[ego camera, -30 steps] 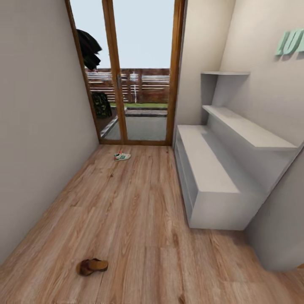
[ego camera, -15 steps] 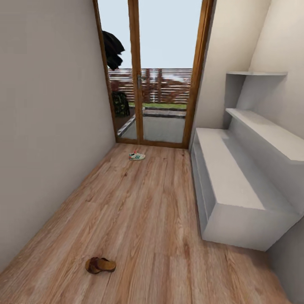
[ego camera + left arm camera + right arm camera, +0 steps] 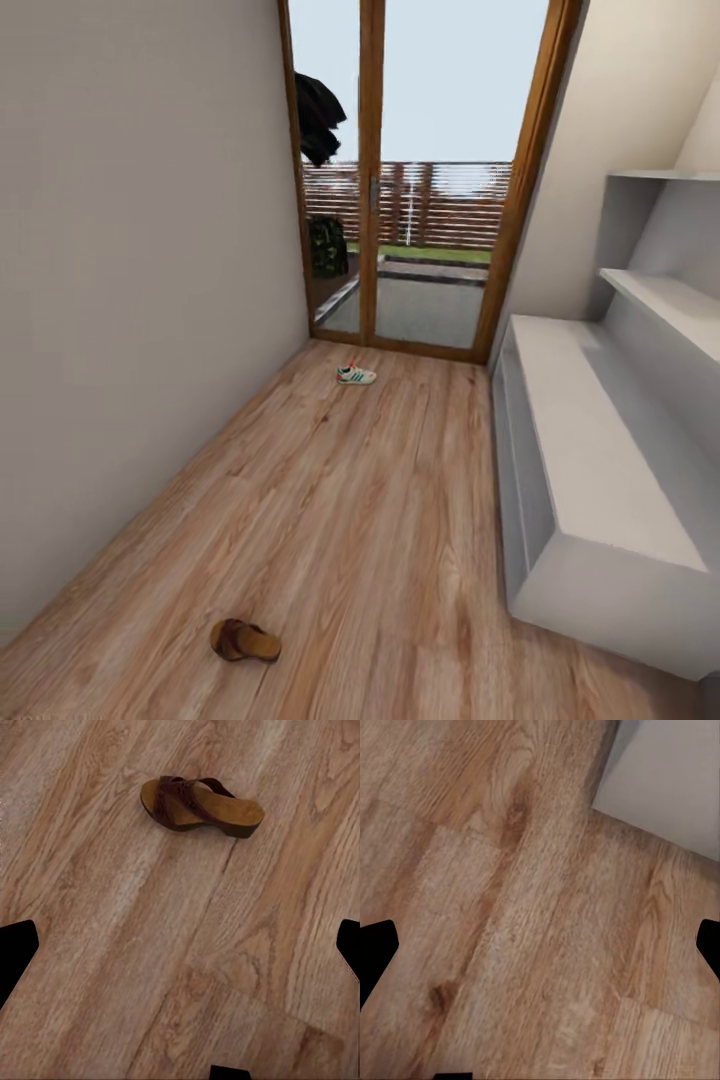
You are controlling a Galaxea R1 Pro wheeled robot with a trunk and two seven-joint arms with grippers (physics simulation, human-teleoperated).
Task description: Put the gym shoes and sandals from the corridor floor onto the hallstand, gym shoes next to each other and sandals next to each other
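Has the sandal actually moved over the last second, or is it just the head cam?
No. The sandal keeps its spot on the floor planks near the left wall; sneaker and hallstand shift together, so the camera turned.

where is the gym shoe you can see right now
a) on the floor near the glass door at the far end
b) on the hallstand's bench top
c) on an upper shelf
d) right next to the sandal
a: in the head view the gym shoe lies on the corridor floor just before the glass door, far from the sandal in the foreground, and off the hallstand.
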